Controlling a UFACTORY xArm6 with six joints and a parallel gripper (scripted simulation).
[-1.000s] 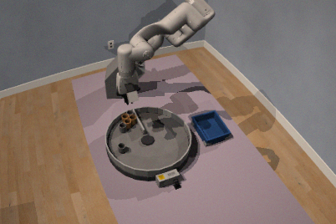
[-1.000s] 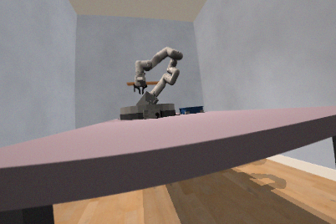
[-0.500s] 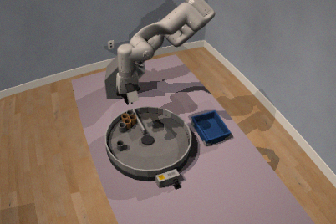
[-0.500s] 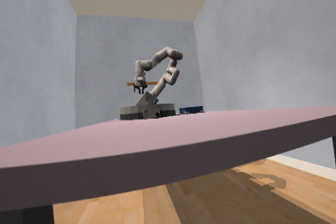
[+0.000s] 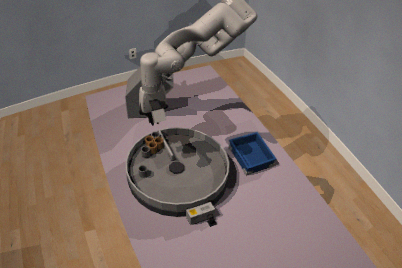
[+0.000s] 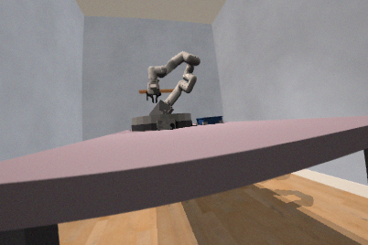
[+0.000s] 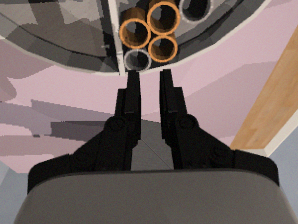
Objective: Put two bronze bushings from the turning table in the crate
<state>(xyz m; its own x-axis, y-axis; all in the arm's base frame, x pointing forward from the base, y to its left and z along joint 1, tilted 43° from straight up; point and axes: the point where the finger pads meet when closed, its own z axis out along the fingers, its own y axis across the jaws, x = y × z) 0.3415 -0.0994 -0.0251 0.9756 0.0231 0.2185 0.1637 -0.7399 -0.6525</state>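
Note:
Three bronze bushings (image 7: 135,46) (image 5: 152,148) stand upright in a cluster inside the turning table (image 5: 180,205) (image 6: 184,117), near its rim on the robot's side. A grey bushing (image 7: 126,60) touches the cluster in the wrist view, and another grey one (image 7: 183,12) stands to its upper right. One more grey bushing (image 5: 143,171) stands apart. My gripper (image 7: 149,85) (image 5: 156,122) (image 6: 155,101) is open by a narrow gap, with nothing between the fingers. It hangs above and just outside the rim by the cluster. The blue crate (image 5: 262,164) (image 6: 210,120) holds nothing that I can see.
A thin straight bar (image 5: 166,145) runs from the turning table's rim toward its dark centre hub (image 5: 176,167), right beside the cluster. A small grey box (image 5: 200,212) with a yellow mark stands at the turning table's near side. The crate is right of the turning table.

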